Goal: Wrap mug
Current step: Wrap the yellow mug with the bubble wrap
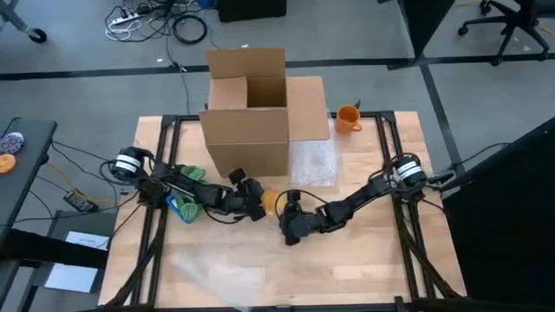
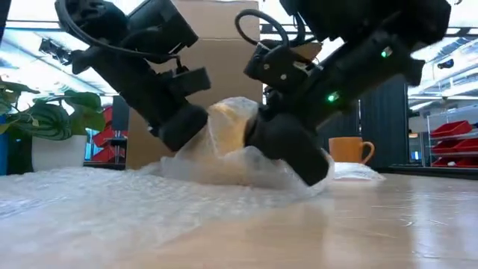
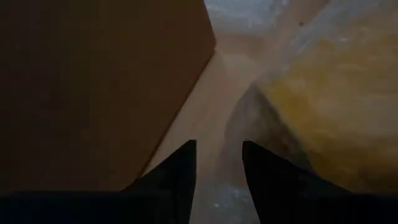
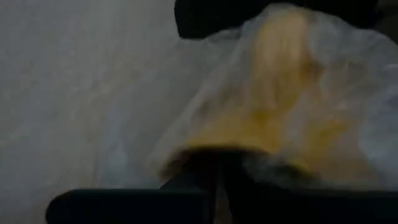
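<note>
A yellow mug lies on the table's middle, covered by clear bubble wrap. My left gripper stands open at the mug's left side, low over the table, between the mug and the cardboard box. My right gripper is at the mug's right-near side, shut on the wrap, with the wrapped mug just beyond its fingers. In the low view the two grippers flank the bundle, the left one and the right one. My left gripper has wrap lying on the table between its open fingers, and the outer side of one finger is next to the wrap at the mug's left side; whether it touches, I cannot tell. My right gripper pinches the bubble wrap's loose part at the mug's right-near side between its two fingers, slanting down from the right. How many layers it has cannot be seen. The wrap drapes over the mug, and the bundle rests on the table.
A cardboard box with open flaps stands at the back middle. An orange mug sits at the back right. One bubble wrap sheet lies right of the box, another near the front edge. A green thing lies under my left arm.
</note>
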You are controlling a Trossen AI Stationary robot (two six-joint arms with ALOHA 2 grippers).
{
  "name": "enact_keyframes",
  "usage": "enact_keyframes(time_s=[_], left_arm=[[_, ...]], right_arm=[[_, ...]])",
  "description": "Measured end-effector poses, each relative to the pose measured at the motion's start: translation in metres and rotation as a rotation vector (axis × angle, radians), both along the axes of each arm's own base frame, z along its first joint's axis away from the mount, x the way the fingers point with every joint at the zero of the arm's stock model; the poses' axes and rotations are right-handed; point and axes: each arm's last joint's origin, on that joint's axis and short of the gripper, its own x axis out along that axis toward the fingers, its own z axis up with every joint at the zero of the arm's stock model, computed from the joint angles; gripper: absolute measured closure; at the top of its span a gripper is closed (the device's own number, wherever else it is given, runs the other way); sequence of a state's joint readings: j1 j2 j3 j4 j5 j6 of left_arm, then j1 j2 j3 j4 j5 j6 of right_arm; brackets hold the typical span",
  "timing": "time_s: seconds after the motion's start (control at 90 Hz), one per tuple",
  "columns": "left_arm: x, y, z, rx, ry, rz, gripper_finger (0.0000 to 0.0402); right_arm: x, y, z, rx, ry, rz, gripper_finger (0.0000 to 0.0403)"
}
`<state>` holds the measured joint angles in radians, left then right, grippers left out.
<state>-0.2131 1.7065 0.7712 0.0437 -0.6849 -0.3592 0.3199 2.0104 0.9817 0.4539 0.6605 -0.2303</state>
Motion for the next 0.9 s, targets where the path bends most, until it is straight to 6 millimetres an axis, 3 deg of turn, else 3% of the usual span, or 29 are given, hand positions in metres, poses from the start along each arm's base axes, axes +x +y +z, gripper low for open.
enact_keyframes(time_s=[0.2,0.5,0.9], left_arm=[[-0.001,0.000,-0.001,-0.003,0.013,0.007,0.0285],[0.000,-0.002,0.000,-0.029,0.010,-0.016,0.0285],[0.000,-0.002,-0.001,-0.018,0.020,-0.010,0.0285]], right_arm=[[-0.001,0.000,0.002,0.000,-0.009,-0.017,0.0376],[-0.012,0.020,0.005,0.028,-0.020,-0.060,0.0311],[-0.049,0.037,0.041,0.202,0.171,0.044,0.0317]])
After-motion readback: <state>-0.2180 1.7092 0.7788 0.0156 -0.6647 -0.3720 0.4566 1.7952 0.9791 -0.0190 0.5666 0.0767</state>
